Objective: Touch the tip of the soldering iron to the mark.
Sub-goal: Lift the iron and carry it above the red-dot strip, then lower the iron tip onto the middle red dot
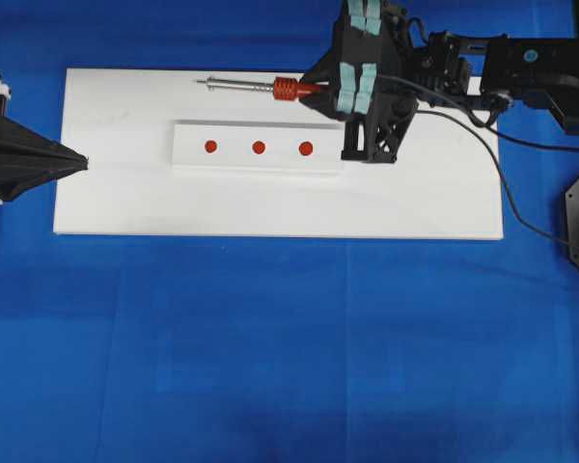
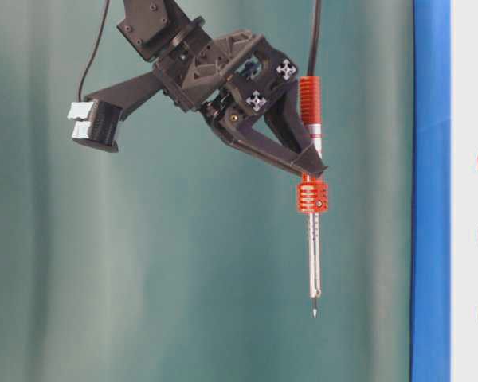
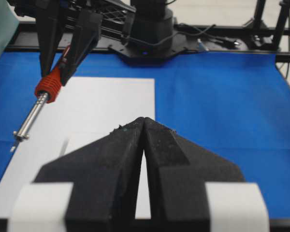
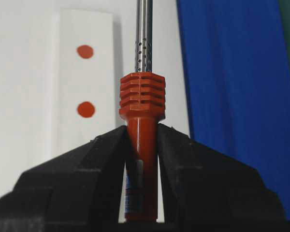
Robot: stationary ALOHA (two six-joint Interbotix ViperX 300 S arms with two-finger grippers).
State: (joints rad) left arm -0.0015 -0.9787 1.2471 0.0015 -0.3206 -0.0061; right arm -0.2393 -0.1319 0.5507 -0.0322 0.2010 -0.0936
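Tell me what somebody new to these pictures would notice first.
Most striking is the soldering iron, clamped by its orange-red handle in the right gripper and held over the far edge of the white board, shaft pointing left. Next come three red marks in a row on a white strip mid-board, none touched by the tip. The left gripper sits shut at the board's left edge.

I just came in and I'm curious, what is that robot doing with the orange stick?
The right gripper has its jaws shut on the orange handle of a soldering iron and holds it in the air above a white board. The tip touches nothing yet. Three red dots sit on a white strip nearby. The left gripper waits shut at the board's other end.
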